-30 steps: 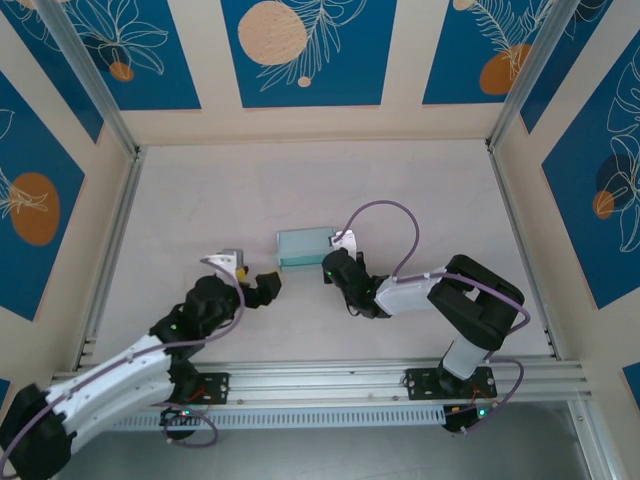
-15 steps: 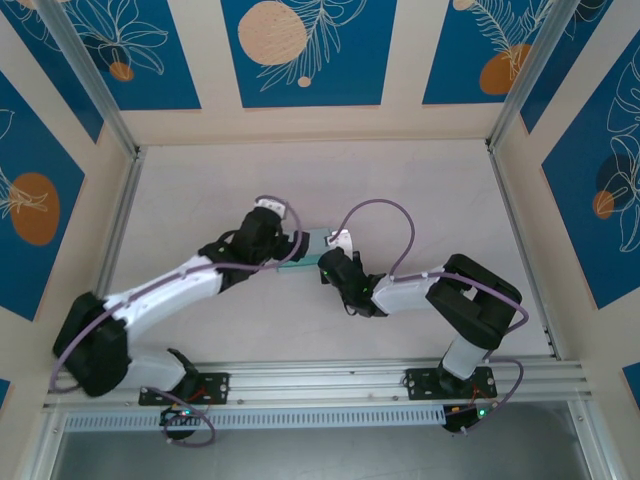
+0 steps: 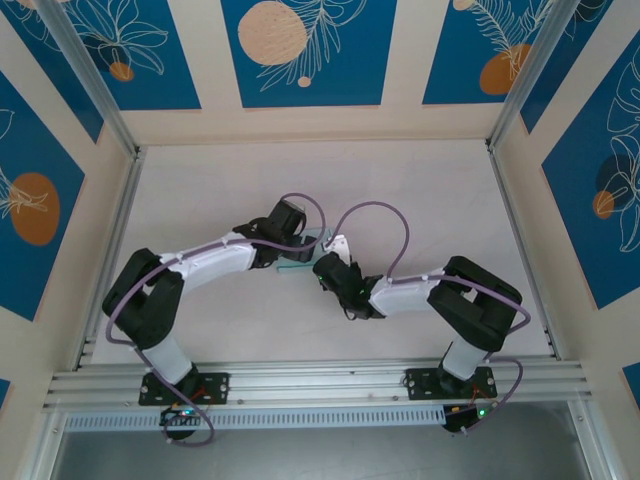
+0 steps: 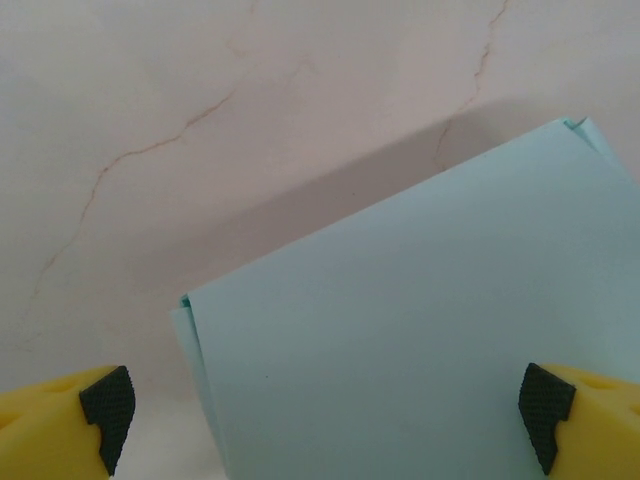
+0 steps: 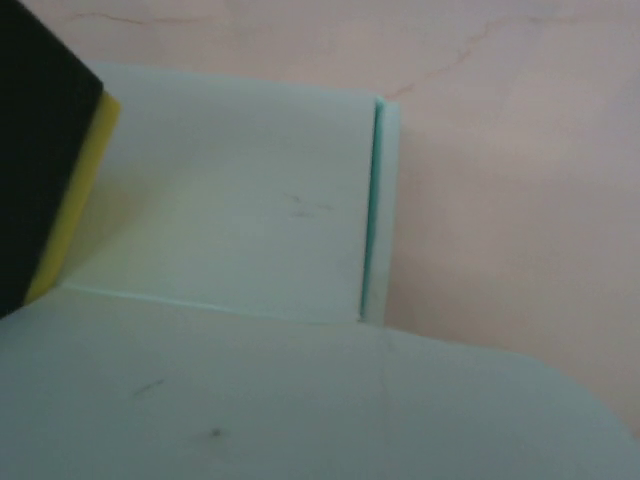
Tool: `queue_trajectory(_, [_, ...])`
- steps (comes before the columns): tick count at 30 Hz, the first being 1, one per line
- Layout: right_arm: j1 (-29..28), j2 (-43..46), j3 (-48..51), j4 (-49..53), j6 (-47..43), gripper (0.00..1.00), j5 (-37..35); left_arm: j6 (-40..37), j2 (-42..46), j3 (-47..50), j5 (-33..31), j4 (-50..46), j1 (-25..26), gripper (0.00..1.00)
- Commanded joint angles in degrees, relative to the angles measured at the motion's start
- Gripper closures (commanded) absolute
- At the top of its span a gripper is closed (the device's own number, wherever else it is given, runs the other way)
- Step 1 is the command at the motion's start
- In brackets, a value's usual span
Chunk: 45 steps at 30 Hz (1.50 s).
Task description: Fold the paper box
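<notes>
Table: pale, faintly veined surface, bare to the far, left and right of centre, walled on three sides.
Paper box: smooth pale-blue card with straight creased edges, at table centre.
Left gripper: spread wide just above the box, gripping nothing.
Right gripper: at the box's right end; partly open.

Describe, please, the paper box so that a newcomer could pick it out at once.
On the pale pink table inside the blue leaf-patterned walls, look to the middle, where both arms reach. The paper box lies there, small and rectangular, partly under the left arm. Its pale light-blue paper sets it apart from the black-and-white arms.
</notes>
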<state>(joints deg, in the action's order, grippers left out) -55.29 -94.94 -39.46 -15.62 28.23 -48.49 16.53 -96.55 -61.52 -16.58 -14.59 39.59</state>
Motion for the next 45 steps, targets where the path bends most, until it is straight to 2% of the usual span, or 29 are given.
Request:
queue_trajectory(1, [-1.28, 3.31, -1.32, 9.55, 2.5, 0.48, -0.42, 0.25, -2.3, -0.06, -0.63, -2.57, -0.27, 0.0])
queue_trajectory(7, [-2.49, 10.13, -2.0, 18.92, 4.49, 0.23, 2.47, 1.16, -3.14, 0.54, -0.1, -1.68, -0.26, 0.0])
queue_trajectory(12, [-2.55, 15.77, -6.14, 31.53, 8.64, 0.18, 4.15, 1.53, -1.79, 1.69, 0.32, -0.43, -0.31, 0.0])
queue_trajectory(15, [0.25, 17.6, -10.43, 38.81, 11.22, 0.18, 7.04, 1.87, 0.13, 2.75, 1.33, 0.78, -0.48, 0.0])
queue_trajectory(20, [9.67, 16.12, -15.81, 41.94, 11.54, 0.25, 21.83, 2.77, 3.33, 4.39, 1.31, 0.94, -1.03, 0.0])
queue_trajectory(25, [15.6, 10.64, -20.25, 40.28, 8.94, 0.47, 31.73, 4.71, 6.5, 7.12, 3.43, 2.32, -2.84, 0.01])
queue_trajectory(28, [16.35, 6.88, -23.01, 40.18, 8.09, 0.55, 33.76, 5.46, 6.95, 8.32, 4.35, 2.62, -3.58, 0.04])
queue_trajectory(32, [16.85, 1.79, -25.82, 41.2, 7.98, 0.56, 34.64, 6.12, 6.96, 9.89, 4.91, 3.28, -4.08, 0.07])
queue_trajectory(39, [18.08, -4.88, -26.43, 39.96, 7.45, 0.61, 35.91, 7.75, 4.52, 12.68, 6.79, 5.19, -5.57, 0.23])
queue_trajectory(43, [19.71, -6.64, -23.02, 34.89, 7.37, 0.65, 40.23, 9.05, 3.58, 14.87, 8.64, 7.24, -6.02, 0.33])
queue_trajectory(45, [20.26, -7.77, -22.03, 33.52, 7.57, 0.68, 42.03, 9.51, 2.52, 15.61, 8.99, 7.59, -6.2, 0.35])
